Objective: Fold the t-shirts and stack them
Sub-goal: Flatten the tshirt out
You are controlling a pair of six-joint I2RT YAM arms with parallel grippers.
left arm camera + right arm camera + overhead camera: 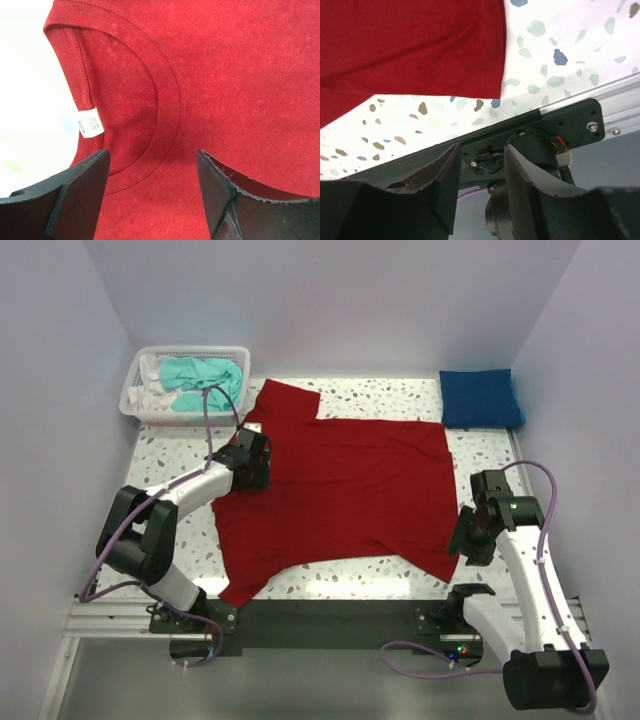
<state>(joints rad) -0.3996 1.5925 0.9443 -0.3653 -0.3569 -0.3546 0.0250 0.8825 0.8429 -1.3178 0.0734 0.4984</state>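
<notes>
Just drop that wide-open left tool (152,160) straight onto the ribbed collar (165,100) of the deep red soft cloth t-shirt (340,490) lying flat across the speckled white tabletop (400,395), pinch both layers, and get the partly open, empty right tool (481,150) onto the near hem corner (490,85) before folding.

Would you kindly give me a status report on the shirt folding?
Left gripper open over red t-shirt collar. Right gripper open, empty, beside its corner. Nothing obstructing.

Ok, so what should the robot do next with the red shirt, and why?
Probably lower the left jaws and pinch the collar: they hang open right above it, and the red t-shirt lies spread flat, not yet folded.
</notes>
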